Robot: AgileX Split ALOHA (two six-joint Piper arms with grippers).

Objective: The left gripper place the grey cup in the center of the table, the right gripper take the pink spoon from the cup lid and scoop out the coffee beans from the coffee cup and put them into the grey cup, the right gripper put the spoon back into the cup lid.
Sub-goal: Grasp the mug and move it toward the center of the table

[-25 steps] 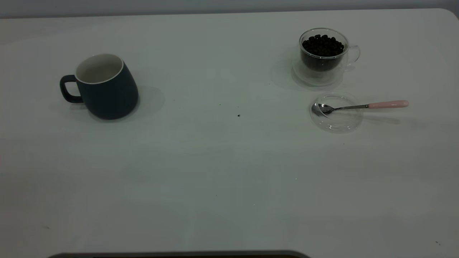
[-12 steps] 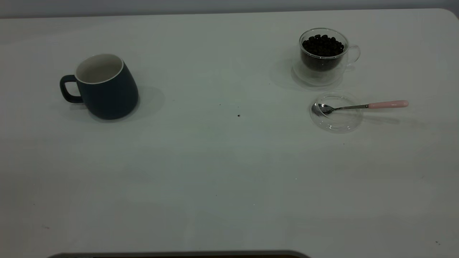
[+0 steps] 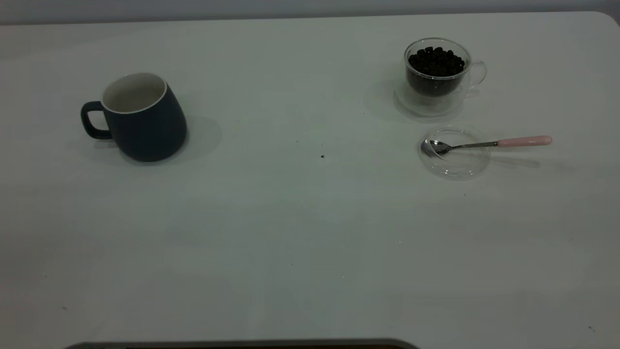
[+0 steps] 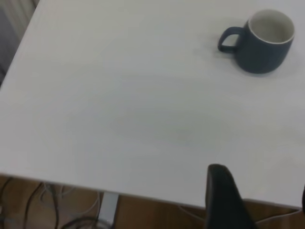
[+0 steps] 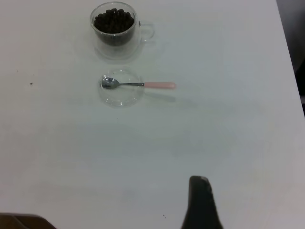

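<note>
The grey cup (image 3: 145, 121) stands upright and empty at the table's (image 3: 310, 232) far left, handle pointing left; it also shows in the left wrist view (image 4: 264, 43). The coffee cup (image 3: 436, 77) full of coffee beans (image 3: 436, 60) stands at the far right. In front of it lies the cup lid (image 3: 455, 162) with the pink spoon (image 3: 484, 144) resting in it, handle pointing right. Neither gripper shows in the exterior view. My left gripper (image 4: 260, 191) is open over the table's edge, far from the grey cup. My right gripper (image 5: 255, 200) is open, far from the spoon (image 5: 138, 85).
A few dark crumbs (image 3: 322, 156) lie near the table's middle. The right wrist view shows the coffee cup (image 5: 114, 28), the lid (image 5: 121, 95) and the table's side edge (image 5: 290, 71). The left wrist view shows floor and cables (image 4: 71, 210) beyond the table's edge.
</note>
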